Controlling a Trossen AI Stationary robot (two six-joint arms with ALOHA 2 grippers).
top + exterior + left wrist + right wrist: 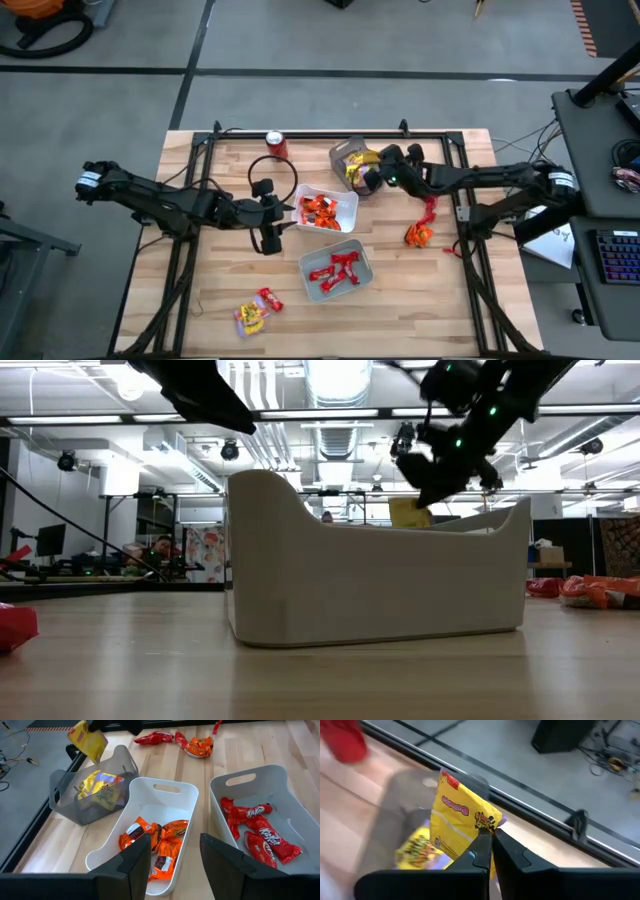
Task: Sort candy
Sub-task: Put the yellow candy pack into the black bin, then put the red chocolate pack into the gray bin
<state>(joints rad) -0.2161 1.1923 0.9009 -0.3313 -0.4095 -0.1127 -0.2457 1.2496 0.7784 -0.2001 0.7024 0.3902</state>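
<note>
My right gripper [362, 180] is shut on a yellow candy pack [462, 820] above the grey tray [348, 158], which holds more yellow candy [100, 790]. The pack also shows in the left wrist view [88, 740] and the low view [408, 513]. My left gripper [175, 860] is open and empty, just left of the white tray [345, 195] that holds orange candy [160, 840]. A second grey tray [362, 252] holds red candy [255, 827]. My right gripper pinches the yellow pack by one edge near a corner [481, 824] between its two fingers. The fingers slant down from the table's right side. The pack hangs tilted beyond the fingertips, lifted clear above the grey tray.
A red soda can [277, 143] stands at the far edge. Loose red and yellow candy [255, 310] lies near the front left; orange and red candy [420, 230] lies right of the trays. Dark rails frame the tabletop.
</note>
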